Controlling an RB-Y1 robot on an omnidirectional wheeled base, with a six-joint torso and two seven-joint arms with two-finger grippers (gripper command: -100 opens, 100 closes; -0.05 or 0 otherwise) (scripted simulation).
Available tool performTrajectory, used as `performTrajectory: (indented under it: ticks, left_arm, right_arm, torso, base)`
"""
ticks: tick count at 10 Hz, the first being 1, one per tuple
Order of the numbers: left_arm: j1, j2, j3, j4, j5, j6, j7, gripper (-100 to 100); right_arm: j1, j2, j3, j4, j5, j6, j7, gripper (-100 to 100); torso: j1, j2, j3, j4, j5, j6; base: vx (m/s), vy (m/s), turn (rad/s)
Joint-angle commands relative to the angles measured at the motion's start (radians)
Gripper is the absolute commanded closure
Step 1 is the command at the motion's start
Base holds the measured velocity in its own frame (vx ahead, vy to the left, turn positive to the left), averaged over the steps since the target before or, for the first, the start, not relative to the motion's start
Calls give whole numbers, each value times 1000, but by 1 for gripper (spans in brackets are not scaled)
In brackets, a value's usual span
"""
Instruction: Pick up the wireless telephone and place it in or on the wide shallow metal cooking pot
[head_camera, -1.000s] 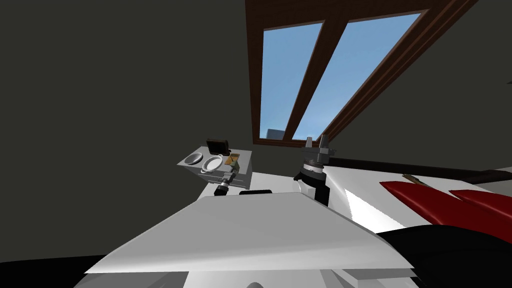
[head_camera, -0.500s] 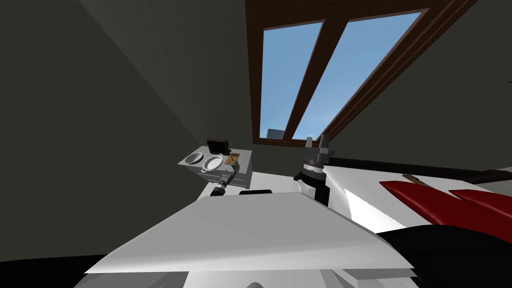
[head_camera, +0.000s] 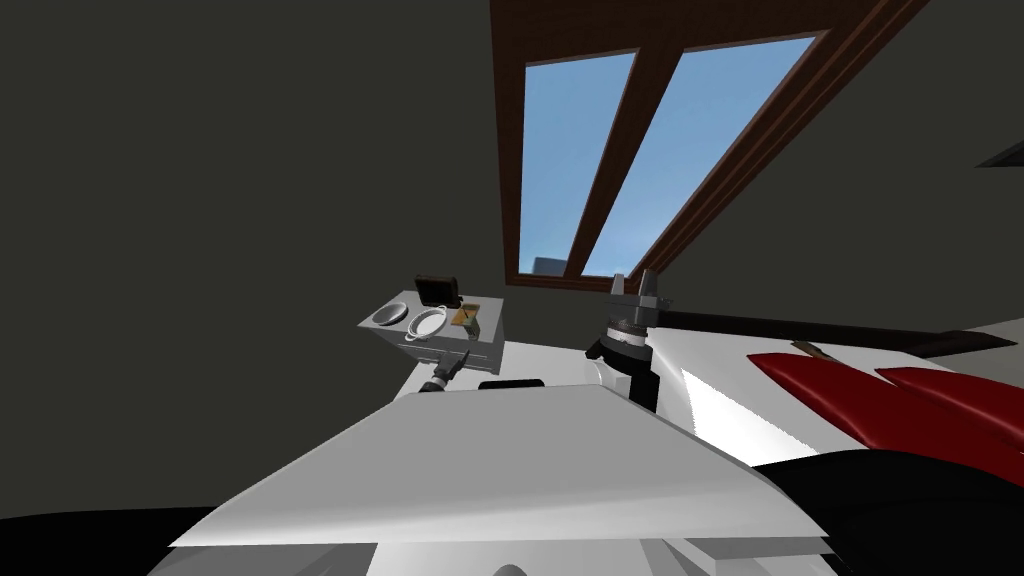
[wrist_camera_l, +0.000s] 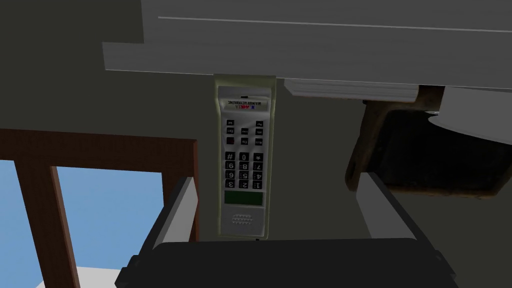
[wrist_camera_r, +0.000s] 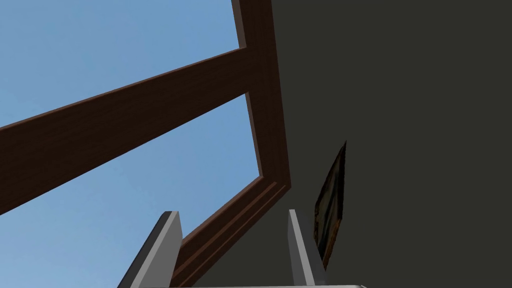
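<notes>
While my left pincer (wrist_camera_l: 277, 178) hangs with its fingers apart, the phone (wrist_camera_l: 244, 160) stands upright on the grey surface (wrist_camera_l: 325, 45) just ahead, and I think it is light, hard and slippery, so I should pinch its long sides.

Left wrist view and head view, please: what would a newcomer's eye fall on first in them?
The pale wireless telephone with dark keys, framed between the open left gripper's fingers. In the head view, the big brown-framed window of blue sky fills the upper right, and red cushions lie low at the right.
</notes>
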Motion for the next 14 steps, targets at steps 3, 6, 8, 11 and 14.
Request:
performTrajectory:
  ticks: [3,6,8,11,14]
  left_arm:
    - [-16,19,-9,21,9,42,54,-100]
    - [-49,-37,6,-10,12,40,94,-100]
    - [-62,-77,11,-22,11,33,99,-100]
    - [-71,-102,14,-23,11,28,96,-100]
    - [-72,-104,14,-24,10,29,96,100]
  right_arm:
    - [0,0,0,0,0,0,0,0]
    - [0,0,0,0,0,0,0,0]
    - [0,0,0,0,0,0,0,0]
    - [0,0,0,0,0,0,0,0]
    - [0,0,0,0,0,0,0,0]
  torso:
    - [1,0,0,0,0,0]
    - [0,-5,-3,-1,0,0]
    - [-1,-7,-4,-2,0,0]
    - [-1,-9,-5,-2,0,0]
    - [-1,-4,-3,-1,0,0]
  base:
    - [-48,23,-86]
    - [21,9,-51]
    - [58,-1,-15]
    - [57,1,-8]
    - [2,0,0]
